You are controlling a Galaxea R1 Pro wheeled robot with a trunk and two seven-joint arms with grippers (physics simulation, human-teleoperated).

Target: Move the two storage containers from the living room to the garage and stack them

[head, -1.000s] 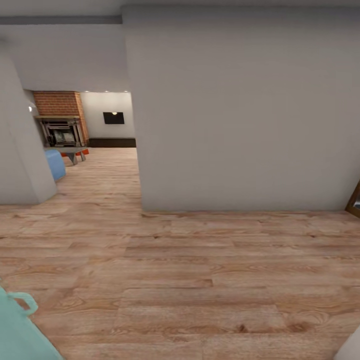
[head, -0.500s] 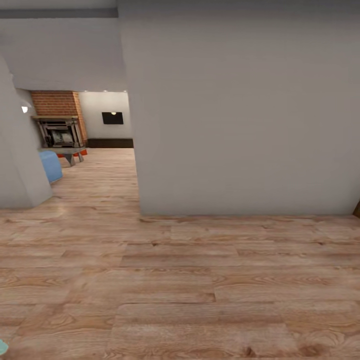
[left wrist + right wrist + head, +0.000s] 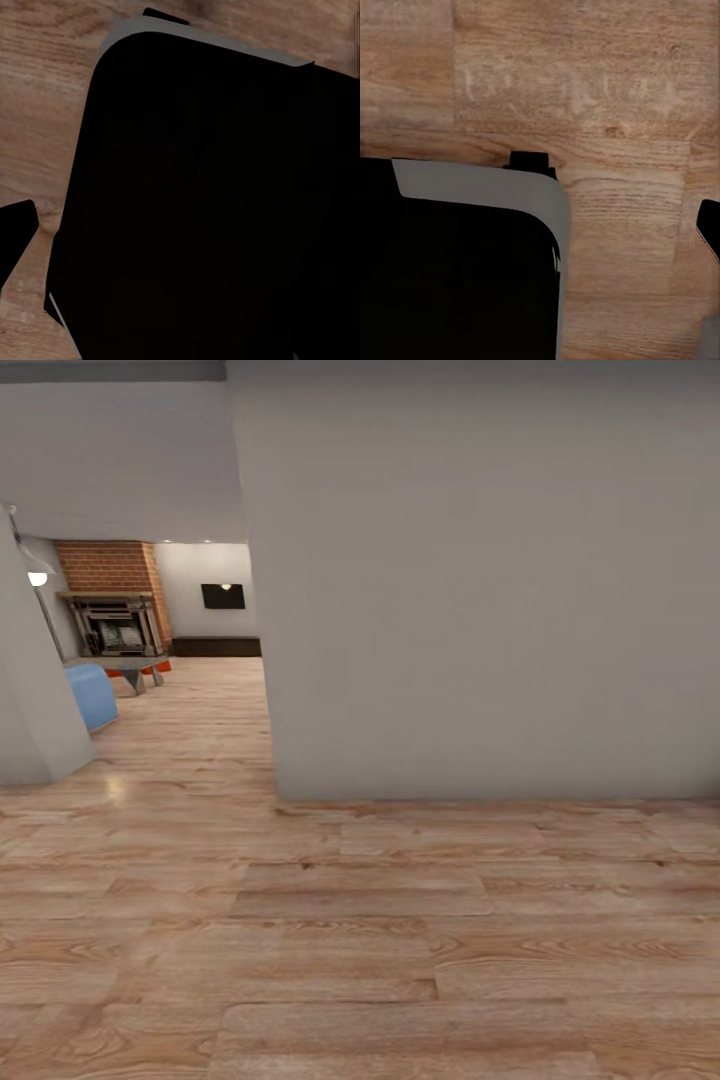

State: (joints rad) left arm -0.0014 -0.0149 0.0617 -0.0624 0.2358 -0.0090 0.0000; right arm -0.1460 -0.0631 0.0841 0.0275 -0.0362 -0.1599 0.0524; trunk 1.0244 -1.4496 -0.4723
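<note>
Far down the hall, the living room shows a brick fireplace, a blue sofa end and a low table. Small red-orange shapes sit by that table; they may be the storage containers, but they are too small to tell. The garage is out of view. In the left wrist view a single dark fingertip shows at the frame's edge over wood planks. In the right wrist view one dark fingertip sits at the frame's edge. Nothing is held in either gripper.
A broad cream wall stands straight ahead, its corner edging the passage on the left. Another wall corner narrows that passage. Light wood-plank flooring spreads before me. My black base with its grey rim appears under both wrists.
The whole head view has shifted, so the camera moved: the wall looms larger and nearer. A teal object at the lower left and a wooden frame at the right edge slid out of view.
</note>
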